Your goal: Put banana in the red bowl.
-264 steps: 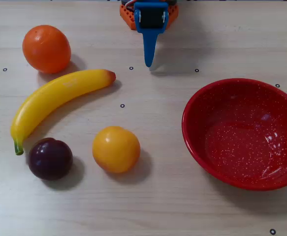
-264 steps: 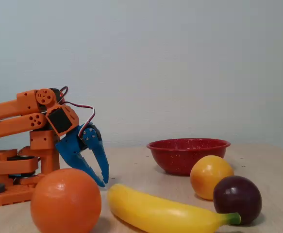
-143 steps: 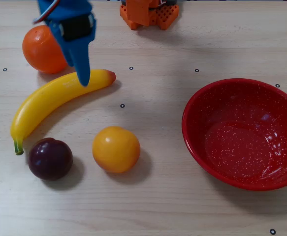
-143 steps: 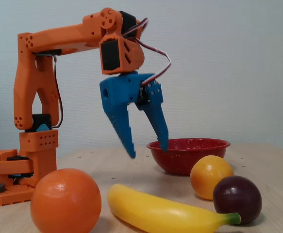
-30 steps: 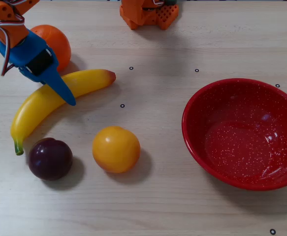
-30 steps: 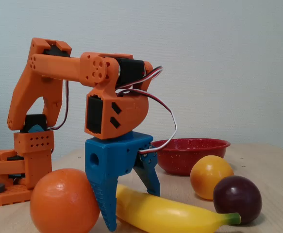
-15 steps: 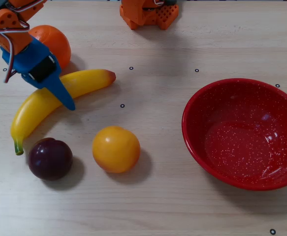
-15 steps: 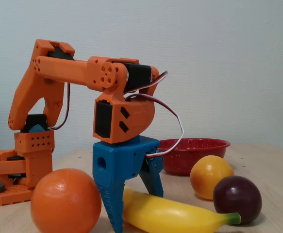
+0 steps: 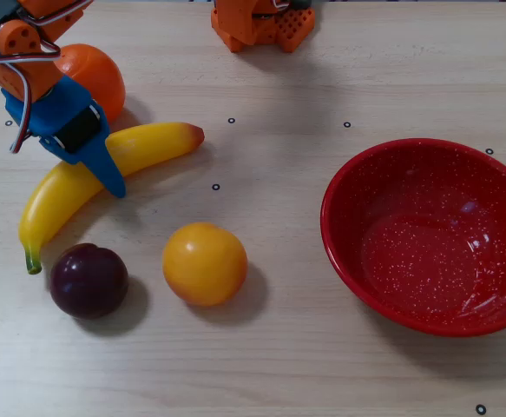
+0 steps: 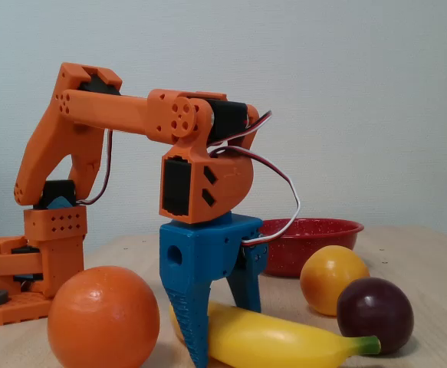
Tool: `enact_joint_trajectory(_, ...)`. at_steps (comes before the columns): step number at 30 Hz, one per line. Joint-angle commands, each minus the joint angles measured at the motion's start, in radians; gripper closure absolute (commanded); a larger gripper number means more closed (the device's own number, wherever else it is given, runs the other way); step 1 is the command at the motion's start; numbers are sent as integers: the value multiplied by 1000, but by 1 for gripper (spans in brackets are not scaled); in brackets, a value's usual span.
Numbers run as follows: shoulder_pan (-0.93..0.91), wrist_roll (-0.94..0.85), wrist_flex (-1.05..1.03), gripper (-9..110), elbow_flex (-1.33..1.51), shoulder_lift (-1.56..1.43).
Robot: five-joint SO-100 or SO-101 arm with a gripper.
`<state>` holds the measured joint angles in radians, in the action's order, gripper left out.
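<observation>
While the blue two-finger gripper (image 10: 227, 337) has shifted slightly along the long curved glossy yellow plastic banana (image 9: 92, 174) over the last second, its fingers (image 10: 195, 326) stand apart, straddling the fruit mid-length, not yet clamped. Banana: flat on the pale wood worktop (image 9: 279, 347), beside the round orange fruit (image 9: 96, 74). Large speckled red bowl (image 9: 344, 252): empty, well apart. Judgement: grasp is imminent; lift and carry remain.
</observation>
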<state>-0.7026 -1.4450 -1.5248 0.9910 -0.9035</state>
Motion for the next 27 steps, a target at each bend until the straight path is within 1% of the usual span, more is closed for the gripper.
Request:
enact_joint_trajectory(1, 31, 12, 25, 85, -49, -26)
enact_joint_trajectory(3, 31, 11, 25, 89, -49, -25)
enact_joint_trajectory(6, 31, 6, 26, 98, -51, -25)
enact_joint_trajectory(8, 32, 5, 28, 102, -52, -23)
enact_joint_trajectory(27, 23, 61, -40, 102, -156, -20)
